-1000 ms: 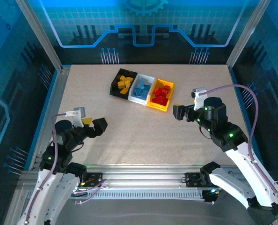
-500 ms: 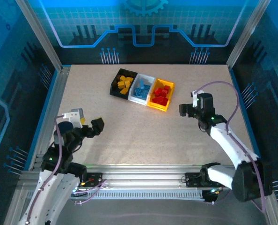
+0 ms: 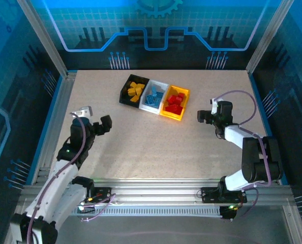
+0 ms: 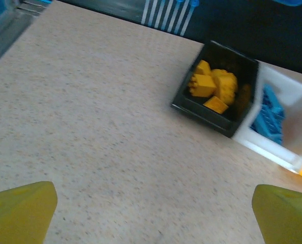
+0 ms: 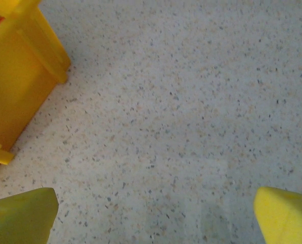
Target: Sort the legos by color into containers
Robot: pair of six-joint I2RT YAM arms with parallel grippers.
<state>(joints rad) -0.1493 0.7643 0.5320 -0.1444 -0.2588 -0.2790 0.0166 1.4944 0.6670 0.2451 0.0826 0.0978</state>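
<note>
- Worktop [image 3: 156, 142]: speckled beige surface; carries one row of three joined bins toward its far side, left of centre.
- Black bin [image 3: 124, 93]: left end of the row; open-topped; holds the yellow-orange legos [image 3: 136, 90], heaped together; in the left wrist view the same bin [image 4: 202, 114] shows these bricks [image 4: 212, 86] piled toward its left side.
- White bin [image 3: 159, 83]: middle of the row, touching the black bin on one side and the yellow bin on the other; holds the blue legos [image 3: 153, 96]; in the left wrist view its wall [image 4: 293, 127] and the blue bricks [image 4: 270, 114] sit at the right edge.
- Yellow bin [image 3: 171, 115]: right end of the row; holds the red legos [image 3: 175, 101]; in the right wrist view its outer wall [image 5: 19, 76] stands at the upper left, resting on the worktop [image 5: 166, 101].
- Left claw [image 3: 101, 126]: near the left side of the worktop, well apart from the bins, pointed toward them; jaws spread wide, nothing between them; in its own wrist view [image 4: 151, 218] the two yellow fingertips [image 4: 19, 211] sit at the bottom corners over bare surface.
- Right claw [image 3: 203, 117]: right of the yellow bin, near it but not touching; jaws spread wide, nothing held; in its own wrist view [image 5: 153, 218] the yellow fingertips [image 5: 21, 216] frame bare speckled surface just beside the bin.
- Loose legos on the worktop: none seen in the overhead view; every visible brick lies in a bin, one colour to each.
</note>
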